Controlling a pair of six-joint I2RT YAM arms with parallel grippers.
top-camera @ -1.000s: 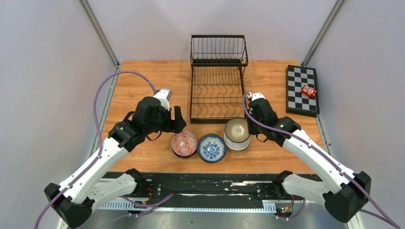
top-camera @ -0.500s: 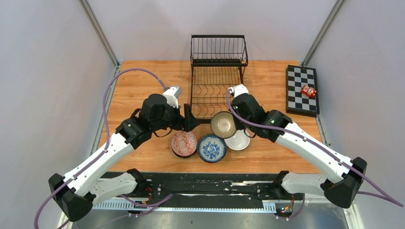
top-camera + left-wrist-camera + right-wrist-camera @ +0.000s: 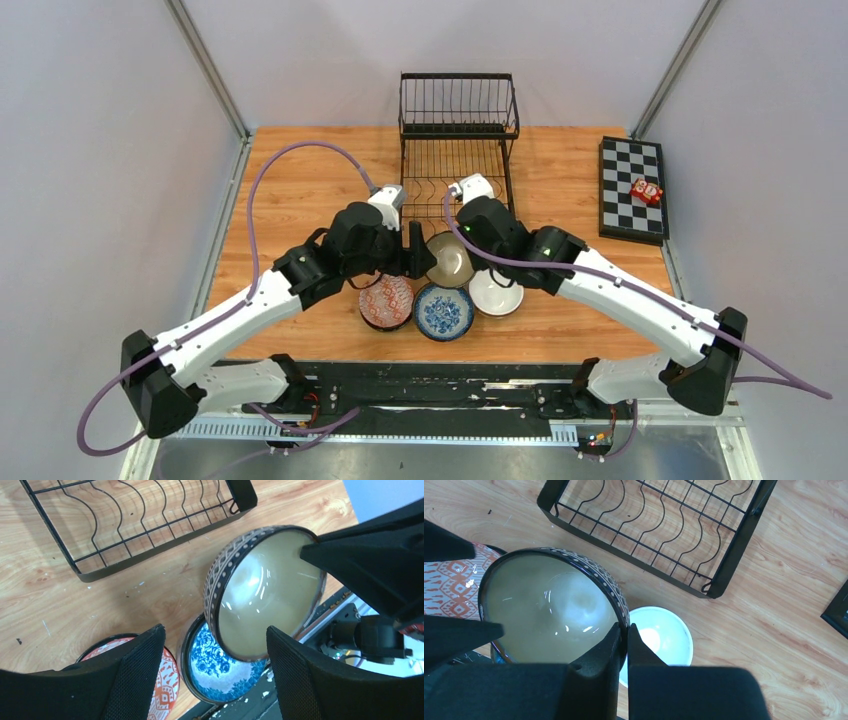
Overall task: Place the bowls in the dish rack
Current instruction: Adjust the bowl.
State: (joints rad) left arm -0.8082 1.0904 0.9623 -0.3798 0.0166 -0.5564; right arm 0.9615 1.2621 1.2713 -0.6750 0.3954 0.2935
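Note:
My right gripper point(image 3: 624, 632) is shut on the rim of a cream-glazed bowl point(image 3: 549, 602) with a dark patterned outside, holding it tilted above the table. From above, that bowl point(image 3: 447, 258) hangs just in front of the black wire dish rack point(image 3: 455, 170). My left gripper point(image 3: 215, 652) is open, right beside the held bowl point(image 3: 265, 592), with nothing between its fingers. Below lie a red-patterned bowl point(image 3: 386, 301), a blue-and-white floral bowl point(image 3: 443, 310) and a white bowl point(image 3: 497, 292). The rack holds no bowls.
A checkered board point(image 3: 632, 188) with a small red toy point(image 3: 646, 190) lies at the right edge of the table. Both arms crowd together in front of the rack's front rail point(image 3: 624, 555).
The right arm has lifted the cream bowl off the white bowl and carried it left. The left arm has swung right, jaws open, up to the held bowl.

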